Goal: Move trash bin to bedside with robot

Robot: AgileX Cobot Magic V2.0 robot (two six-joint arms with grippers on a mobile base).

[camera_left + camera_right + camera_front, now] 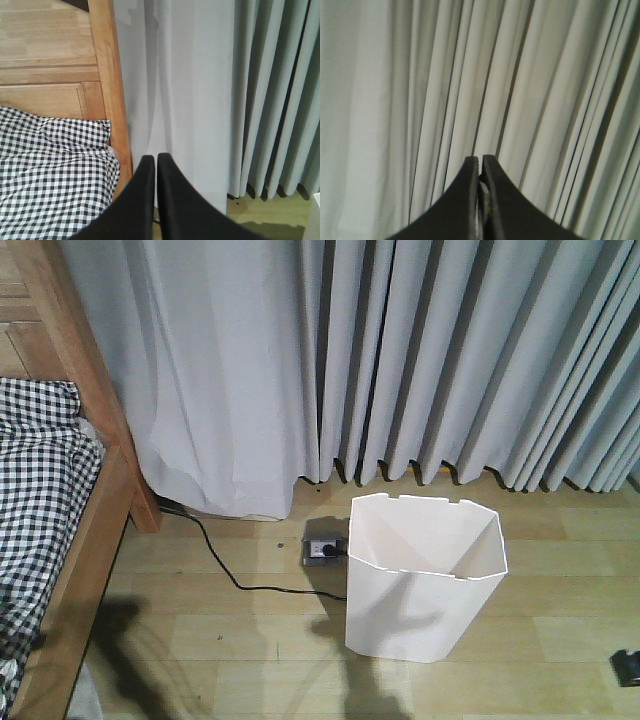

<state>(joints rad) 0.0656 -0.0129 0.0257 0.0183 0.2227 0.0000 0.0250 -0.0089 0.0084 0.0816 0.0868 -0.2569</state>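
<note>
Beside a light wooden bed frame (95, 500) dressed in black-and-white checked bedding (40, 490), a white tapered plastic trash bin (425, 575) with angular faceted sides stands upright on the pale wood-plank floor (250, 640), apart from the bed and just in front of long grey pleated curtains (400, 350). A small dark socket box (322, 548) sits on the floor just beside the bin's left wall, and a black cable (215, 565) runs from it toward the foot of the bed, crossing the stretch the bin would have to travel.

That cable looks like the chief hazard: a bin slid along the floor could catch on it or on the socket box and tip, being light and narrower at the base than at the rim. A grip on only one thin wall could also let it swing or slip.

Neither arm touches the bin. The left gripper (152, 165), its black fingers pressed together with only a thin slit between them and nothing held, points toward the bed's wooden headboard (45, 60) and the curtain edge. The right gripper (480, 167), likewise closed and empty, faces the curtains. In the front view the arms appear only as shadows on the floor and a dark bit of the right arm at the lower right edge.
</note>
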